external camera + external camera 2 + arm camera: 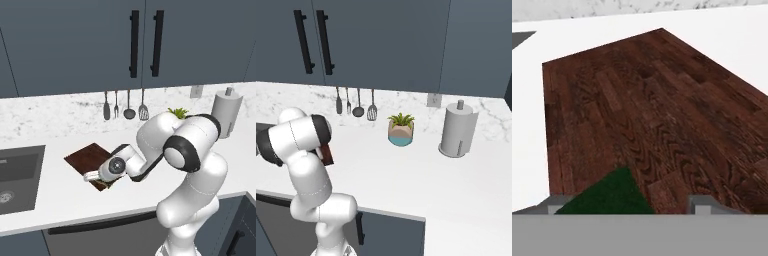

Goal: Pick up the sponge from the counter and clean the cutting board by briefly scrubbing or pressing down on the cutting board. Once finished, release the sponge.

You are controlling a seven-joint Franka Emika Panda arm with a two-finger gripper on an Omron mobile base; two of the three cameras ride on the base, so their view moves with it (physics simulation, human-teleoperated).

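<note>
The dark reddish-brown cutting board [657, 110] lies flat on the white counter [150, 200]; it also shows as the cutting board [86, 156] under my hand, and a sliver of the cutting board [328, 154] peeks past the arm. The sponge [609, 196] shows its dark green top, resting on the board's near edge between my fingers. My gripper [629, 205] is open: the left fingertip [556, 204] is by the sponge and the right one stands apart from it. The gripper [92, 177] hangs low over the board's front corner.
A dark recessed sink [15, 177] lies left of the board. Utensils [125, 107] hang on the marble backsplash. A potted plant [401, 131] and a paper towel roll [457, 131] stand to the right, near the wall.
</note>
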